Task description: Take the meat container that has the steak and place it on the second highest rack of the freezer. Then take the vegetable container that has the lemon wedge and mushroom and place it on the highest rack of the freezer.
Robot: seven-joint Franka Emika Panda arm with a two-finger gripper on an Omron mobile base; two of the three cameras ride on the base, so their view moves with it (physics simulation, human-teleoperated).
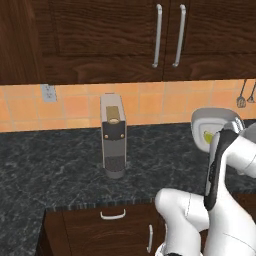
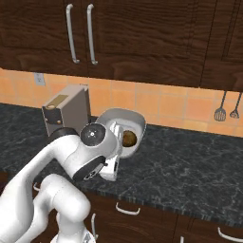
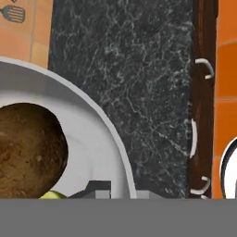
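Note:
The vegetable container (image 2: pixel 124 121) is a grey squarish tray, tipped up so its inside faces the base cameras above the dark counter. It also appears at the right edge of the left base view as the vegetable container (image 1: pixel 216 120). Inside lie the brown mushroom (image 2: pixel 129 138) and the yellow lemon wedge (image 1: pixel 207 136). My gripper (image 2: pixel 115 151) is shut on the tray's near rim. In the hand view the tray wall (image 3: pixel 99 139) and the mushroom (image 3: pixel 28 148) loom large, with a sliver of lemon wedge (image 3: pixel 53 195) at the bottom. The meat container, the steak and the freezer are out of view.
A grey coffee machine (image 1: pixel 113 135) stands on the black stone counter (image 1: pixel 50 160) against the orange tiled wall. Dark wood cabinets with bar handles (image 1: pixel 157 35) hang above. Utensils (image 2: pixel 220 113) hang on the wall at the right. Drawers (image 1: pixel 112 215) sit below the counter edge.

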